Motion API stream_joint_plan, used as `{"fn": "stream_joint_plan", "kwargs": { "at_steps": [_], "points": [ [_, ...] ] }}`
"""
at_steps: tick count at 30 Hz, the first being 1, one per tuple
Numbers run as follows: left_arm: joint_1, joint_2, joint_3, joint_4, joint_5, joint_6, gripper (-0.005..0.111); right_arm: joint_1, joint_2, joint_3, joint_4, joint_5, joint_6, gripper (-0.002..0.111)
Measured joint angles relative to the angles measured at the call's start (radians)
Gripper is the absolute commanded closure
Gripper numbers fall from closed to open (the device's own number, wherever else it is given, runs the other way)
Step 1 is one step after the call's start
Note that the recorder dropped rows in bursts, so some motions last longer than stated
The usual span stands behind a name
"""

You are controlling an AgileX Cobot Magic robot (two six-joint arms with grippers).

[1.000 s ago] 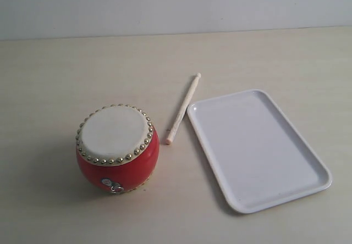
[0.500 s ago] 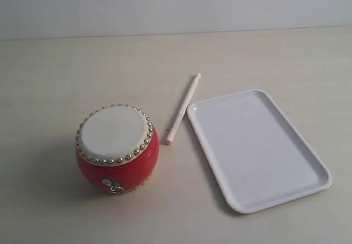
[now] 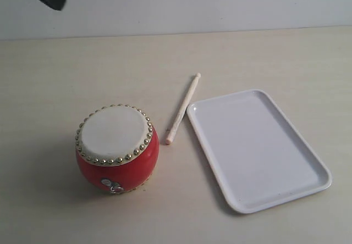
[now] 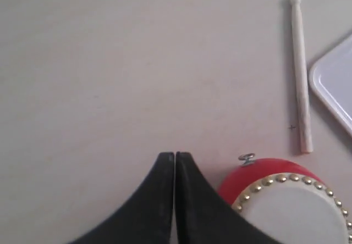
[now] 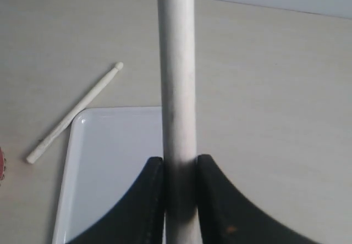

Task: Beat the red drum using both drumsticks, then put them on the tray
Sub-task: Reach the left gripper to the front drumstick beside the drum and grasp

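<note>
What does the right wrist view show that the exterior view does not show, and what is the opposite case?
Only the right wrist view shows the right gripper, shut on the held drumstick, which runs up out of that picture.

Only the exterior view shows the whole red drum with its cream skin and gold studs; the right wrist view catches just a red sliver at its edge.

Both show the lying drumstick on the table, beside the white tray and not on it. The tray holds nothing.

Soft even light — faint shadows, sl. blur
</note>
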Motion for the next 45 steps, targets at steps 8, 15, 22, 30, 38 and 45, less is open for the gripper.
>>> {"fn": "stream_joint_plan", "kwargs": {
  "at_steps": [8,15,22,30,38,45],
  "points": [
    [-0.174,0.188,-0.054,-0.039,0.019,0.003,0.082,0.000,0.000,0.082,0.006,-0.032,0.000,0.108],
    [-0.277,0.291,-0.054,-0.054,-0.008,0.001,0.067,0.000,0.000,0.118,0.007,-0.055,-0.004,0.108],
    [-0.308,0.356,-0.108,-0.076,-0.032,-0.021,0.061,0.000,0.000,0.118,0.011,-0.061,-0.010,0.108],
    [-0.312,0.431,-0.170,-0.143,-0.078,-0.002,0.061,0.000,0.000,0.118,0.011,-0.062,-0.012,0.108],
    [-0.312,0.523,-0.172,-0.132,-0.078,0.004,0.061,0.000,0.000,0.118,0.011,-0.062,-0.020,0.108],
    [-0.312,0.578,-0.172,-0.131,-0.078,0.004,0.061,0.000,0.000,0.118,0.011,-0.062,-0.025,0.108]
  ]
}}
